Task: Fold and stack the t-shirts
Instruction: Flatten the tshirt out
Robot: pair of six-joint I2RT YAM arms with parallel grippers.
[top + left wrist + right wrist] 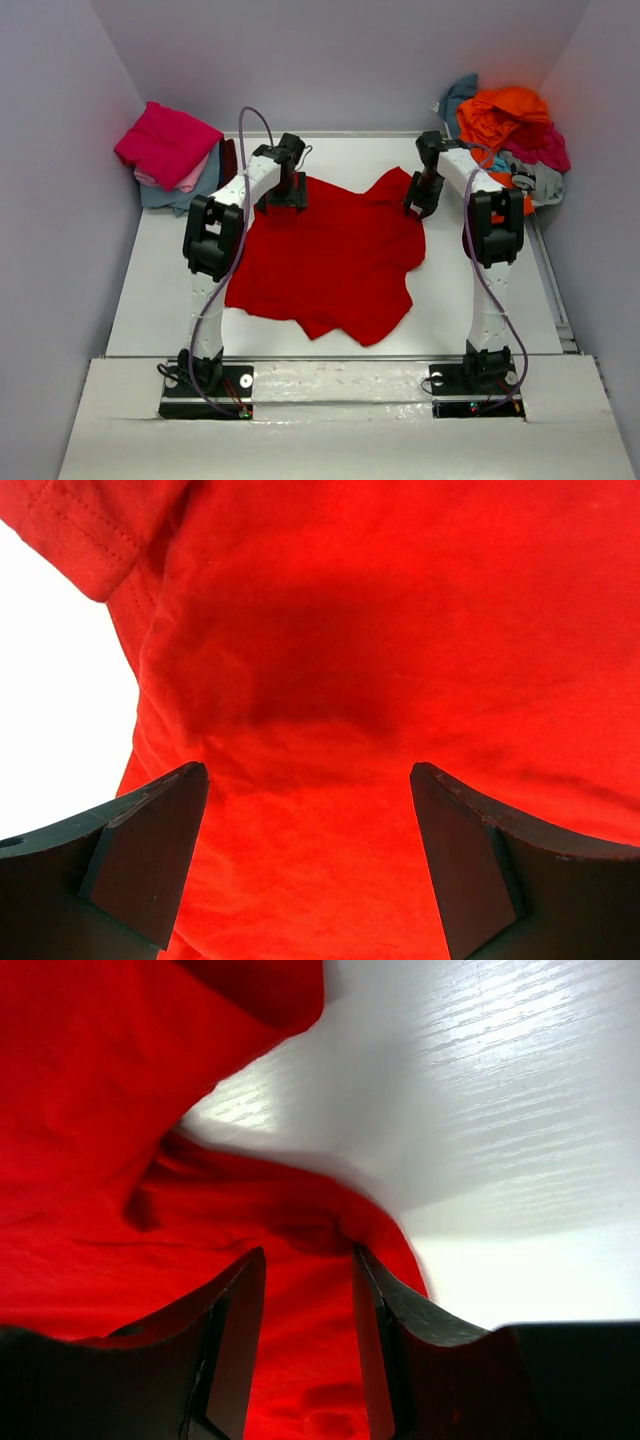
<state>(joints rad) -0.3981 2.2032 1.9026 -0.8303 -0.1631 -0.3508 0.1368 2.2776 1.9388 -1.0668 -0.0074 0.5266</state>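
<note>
Red t-shirt (pixel 330 265) lies spread mid-surface (pixel 150 270), with white showing around it at 3, 6 and 9 o'clock. Left hand (pixel 308 770) gapes wide over its 11 o'clock edge, right hand (pixel 308 1252) sits narrow at the 1 o'clock edge.

White worktop (pixel 150 290), three lots of cloth.
A red t-shirt (pixel 330 265) lay spread mid-worktop; far-left of it sat a folded stack (pixel 172 152), far-right a loose heap (pixel 508 130).
</note>
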